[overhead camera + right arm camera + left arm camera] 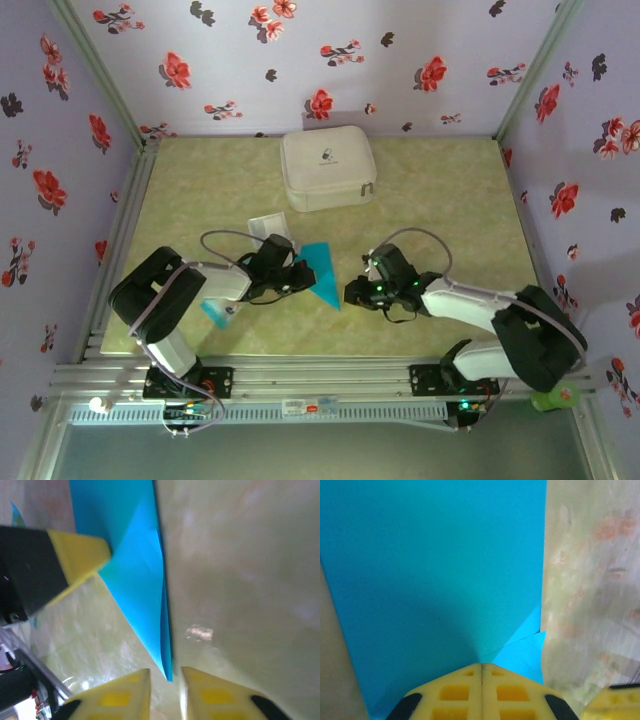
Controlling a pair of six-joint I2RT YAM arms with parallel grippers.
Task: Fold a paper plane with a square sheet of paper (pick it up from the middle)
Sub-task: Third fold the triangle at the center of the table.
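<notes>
We see three walls point(330, 60) papered in pale lavender with red and dark flowers, closing in a counter point(440, 200) with a yellow-green marbled finish. A silver metal rail point(330, 378) runs along its near edge. The light is soft and even.

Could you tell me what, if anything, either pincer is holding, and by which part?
The left pincer is shut on the folded blue paper at its side edge. The right pincer stands open around the pointed tip, gripping nothing.
</notes>
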